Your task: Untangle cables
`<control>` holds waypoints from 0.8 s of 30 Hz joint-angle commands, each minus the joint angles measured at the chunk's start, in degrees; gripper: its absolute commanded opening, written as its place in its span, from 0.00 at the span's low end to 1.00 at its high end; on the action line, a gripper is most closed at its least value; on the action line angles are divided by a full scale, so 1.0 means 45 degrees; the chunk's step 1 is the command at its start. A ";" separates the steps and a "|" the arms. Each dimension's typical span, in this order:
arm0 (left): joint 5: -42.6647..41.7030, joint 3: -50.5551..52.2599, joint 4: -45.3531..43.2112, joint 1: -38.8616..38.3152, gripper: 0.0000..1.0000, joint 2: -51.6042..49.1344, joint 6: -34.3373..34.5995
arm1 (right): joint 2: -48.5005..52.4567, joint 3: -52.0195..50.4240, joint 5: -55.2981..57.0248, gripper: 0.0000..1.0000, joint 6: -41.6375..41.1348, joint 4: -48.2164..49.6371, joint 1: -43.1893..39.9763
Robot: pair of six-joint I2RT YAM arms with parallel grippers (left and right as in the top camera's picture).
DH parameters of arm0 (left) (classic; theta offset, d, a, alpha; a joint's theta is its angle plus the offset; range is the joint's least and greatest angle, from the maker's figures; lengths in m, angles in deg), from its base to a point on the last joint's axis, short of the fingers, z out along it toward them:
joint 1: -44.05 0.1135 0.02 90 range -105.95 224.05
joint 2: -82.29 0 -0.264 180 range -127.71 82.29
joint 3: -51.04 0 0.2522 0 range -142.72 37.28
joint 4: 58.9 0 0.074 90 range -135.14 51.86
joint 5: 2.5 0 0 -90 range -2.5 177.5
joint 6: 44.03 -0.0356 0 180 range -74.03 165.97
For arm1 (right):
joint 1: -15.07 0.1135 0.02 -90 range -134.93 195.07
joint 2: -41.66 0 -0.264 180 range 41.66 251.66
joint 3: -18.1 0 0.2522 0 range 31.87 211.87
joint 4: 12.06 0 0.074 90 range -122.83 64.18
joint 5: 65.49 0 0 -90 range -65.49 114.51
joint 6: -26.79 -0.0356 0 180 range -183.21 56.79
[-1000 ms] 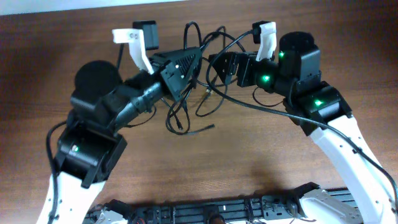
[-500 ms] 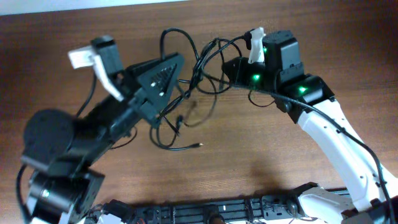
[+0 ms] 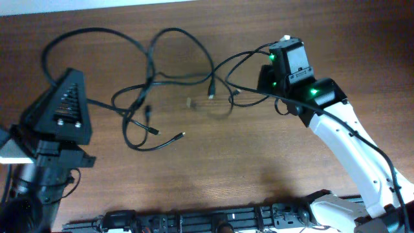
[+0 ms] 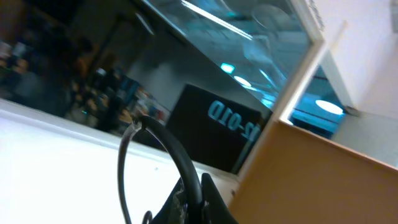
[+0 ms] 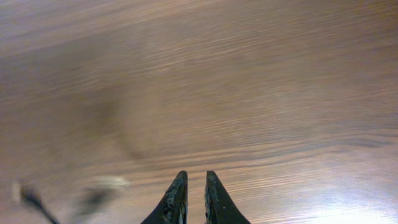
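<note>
CABLES: cables (image 3: 151, 65) thin, black, matte, small plugs at ends; loose overlapping loops, upper left to upper centre of overhead view | GRIP: left fingers (image 4: 208, 202) clamped on one arching strand; right fingers (image 5: 176, 196) nearly together, nothing seen between | SURFACE: tabletop (image 3: 259, 162) brown wood grain | ROOM: glass pane (image 4: 249, 37), teal reflections

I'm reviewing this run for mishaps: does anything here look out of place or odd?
The cables sprawl in crossing loops over the wooden table, tangled near the middle. The left gripper is tilted away from the table, shut on a cable that arcs above its fingers. Nothing looks damaged or spilled.
</note>
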 commanded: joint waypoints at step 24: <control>0.2467 -0.0835 0.1831 0.0996 0.14 -0.0248 -0.0170 | 0.0083 0.0170 -0.6645 0.04 0.1486 0.0500 -0.8714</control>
